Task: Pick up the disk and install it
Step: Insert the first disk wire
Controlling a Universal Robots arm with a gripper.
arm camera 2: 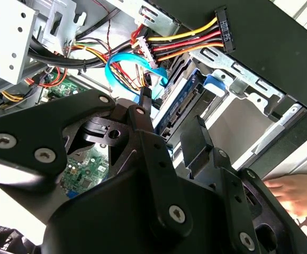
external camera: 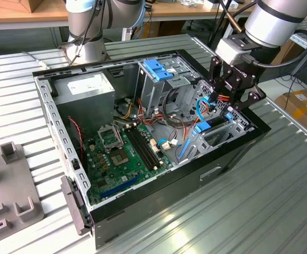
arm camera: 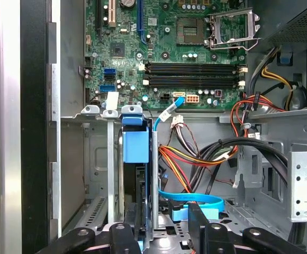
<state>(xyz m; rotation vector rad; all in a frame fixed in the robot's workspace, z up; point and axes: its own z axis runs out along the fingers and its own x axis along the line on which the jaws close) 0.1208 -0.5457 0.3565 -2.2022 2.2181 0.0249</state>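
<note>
The disk [external camera: 202, 127], dark grey with a bright blue caddy, stands on edge in a slot of the metal drive bay [external camera: 217, 135] at the exterior view's right end of the open computer case. In the first wrist view the disk [arm camera: 136, 145] sits between two bay dividers, its blue end toward the motherboard. My gripper [external camera: 228, 103] hangs just above the bay. Its black fingers [arm camera: 128, 230] are spread apart over the disk's near end, and nothing is clamped between them. In the second wrist view the disk [arm camera 2: 177, 114] lies just beyond my gripper [arm camera 2: 170, 114].
A loose blue data cable [arm camera: 196, 200] and a bundle of coloured power wires [arm camera 2: 185, 39] lie close beside the bay. The motherboard [external camera: 122, 153], power supply [external camera: 84, 87] and a cage with a blue bracket [external camera: 159, 69] occupy the case. A hand [arm camera 2: 296, 193] rests outside the case wall.
</note>
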